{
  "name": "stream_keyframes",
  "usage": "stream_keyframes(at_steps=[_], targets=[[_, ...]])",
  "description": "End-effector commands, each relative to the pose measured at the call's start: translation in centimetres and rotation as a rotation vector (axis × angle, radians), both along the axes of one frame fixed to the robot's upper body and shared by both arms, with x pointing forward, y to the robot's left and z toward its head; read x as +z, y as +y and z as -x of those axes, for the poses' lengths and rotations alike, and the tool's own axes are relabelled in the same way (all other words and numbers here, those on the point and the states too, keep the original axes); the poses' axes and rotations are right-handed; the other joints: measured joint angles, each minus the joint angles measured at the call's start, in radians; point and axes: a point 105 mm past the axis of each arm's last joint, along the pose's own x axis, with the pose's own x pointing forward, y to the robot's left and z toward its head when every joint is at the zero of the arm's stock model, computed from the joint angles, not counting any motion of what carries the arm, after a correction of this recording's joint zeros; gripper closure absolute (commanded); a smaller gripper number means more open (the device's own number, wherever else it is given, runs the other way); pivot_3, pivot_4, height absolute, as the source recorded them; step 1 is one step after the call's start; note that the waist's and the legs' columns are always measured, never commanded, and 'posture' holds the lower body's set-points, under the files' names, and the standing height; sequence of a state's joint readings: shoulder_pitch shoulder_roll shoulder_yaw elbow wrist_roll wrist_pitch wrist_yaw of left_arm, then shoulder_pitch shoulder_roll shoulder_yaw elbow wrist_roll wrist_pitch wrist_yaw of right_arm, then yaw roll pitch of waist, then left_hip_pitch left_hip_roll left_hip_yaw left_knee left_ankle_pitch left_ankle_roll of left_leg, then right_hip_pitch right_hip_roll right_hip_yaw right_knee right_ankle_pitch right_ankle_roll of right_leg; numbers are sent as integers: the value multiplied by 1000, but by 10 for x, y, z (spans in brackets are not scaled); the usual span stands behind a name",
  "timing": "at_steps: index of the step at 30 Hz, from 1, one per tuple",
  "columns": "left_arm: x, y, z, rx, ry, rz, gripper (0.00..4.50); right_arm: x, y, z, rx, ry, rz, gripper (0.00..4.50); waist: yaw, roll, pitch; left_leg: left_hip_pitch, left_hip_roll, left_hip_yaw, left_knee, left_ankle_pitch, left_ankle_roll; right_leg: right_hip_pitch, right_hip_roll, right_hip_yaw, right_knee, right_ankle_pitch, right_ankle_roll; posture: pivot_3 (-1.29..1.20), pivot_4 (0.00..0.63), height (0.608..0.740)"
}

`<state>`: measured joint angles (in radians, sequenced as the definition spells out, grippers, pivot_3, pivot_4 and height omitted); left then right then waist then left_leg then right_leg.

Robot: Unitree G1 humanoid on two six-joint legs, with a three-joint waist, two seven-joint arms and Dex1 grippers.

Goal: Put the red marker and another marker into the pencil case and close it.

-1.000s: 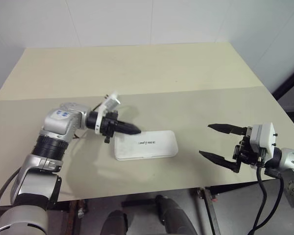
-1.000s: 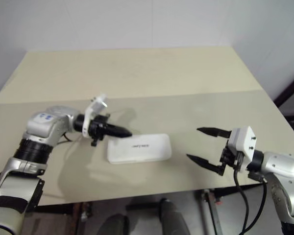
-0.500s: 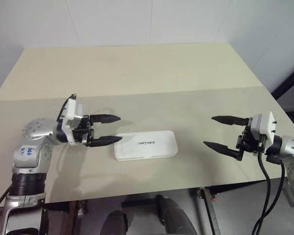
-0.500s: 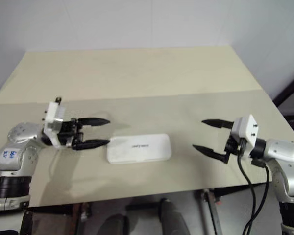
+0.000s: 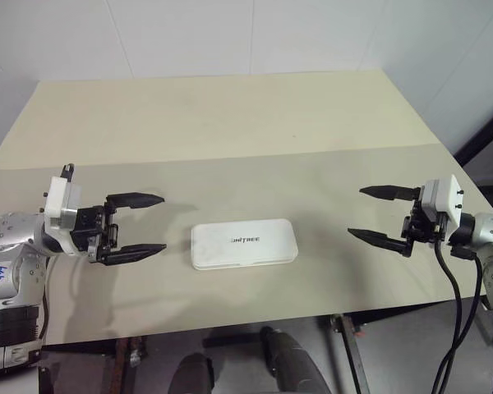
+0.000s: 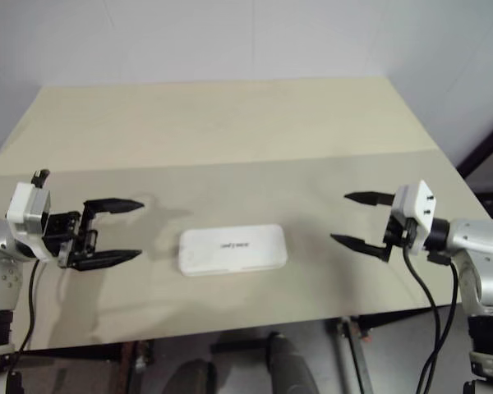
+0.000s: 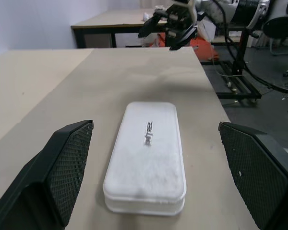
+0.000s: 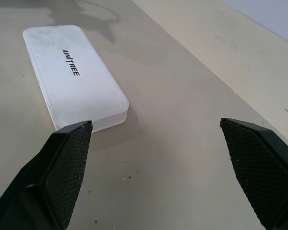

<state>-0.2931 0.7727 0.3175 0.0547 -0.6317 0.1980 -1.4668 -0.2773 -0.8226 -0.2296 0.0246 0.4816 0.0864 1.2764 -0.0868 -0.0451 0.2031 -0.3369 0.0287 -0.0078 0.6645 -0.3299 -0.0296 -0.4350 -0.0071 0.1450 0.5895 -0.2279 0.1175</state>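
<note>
Table (image 5: 230,123) of pale beige boards, and right near its front edge lies the white hard-plastic rectangular pencil case (image 5: 244,243) with rounded corners, lid down flat and shut, small dark lettering facing up on top. To its left hovers the left gripper (image 5: 136,225), two black fingers spread wide and pointing level toward the case, nothing between them, clear of the case with bare tabletop in between. Over on the other side, near the table's right edge, the right gripper (image 5: 380,214) hangs the same way, black fingers parted wide, empty, aimed back at the case and well apart from it. From the left wrist, the case (image 7: 146,155) sits square between the two textured fingertips (image 7: 69,165), with the right gripper (image 7: 169,26) facing it from beyond.
</note>
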Motion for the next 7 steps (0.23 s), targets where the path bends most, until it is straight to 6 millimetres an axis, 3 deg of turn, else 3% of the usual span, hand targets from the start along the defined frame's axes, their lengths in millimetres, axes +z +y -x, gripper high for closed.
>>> stream_keyframes(at_steps=[1, 7], targets=[[10, 13, 3, 28, -69, -43, 43, 15, -2, 18, 62, -55, -15, 0, 0, 0, 0, 0, 0, 0, 0, 0, 0, -1, 0, 0, 0, 0, 0, 0, 150, 740], [19, 26, 5, 79, -126, -59, 43, 16, 0, 33, 97, -37, -28, 0, 1, 0, 0, 0, 0, 1, 0, -1, 1, -1, 0, 0, 1, 0, 0, 0, 150, 740]])
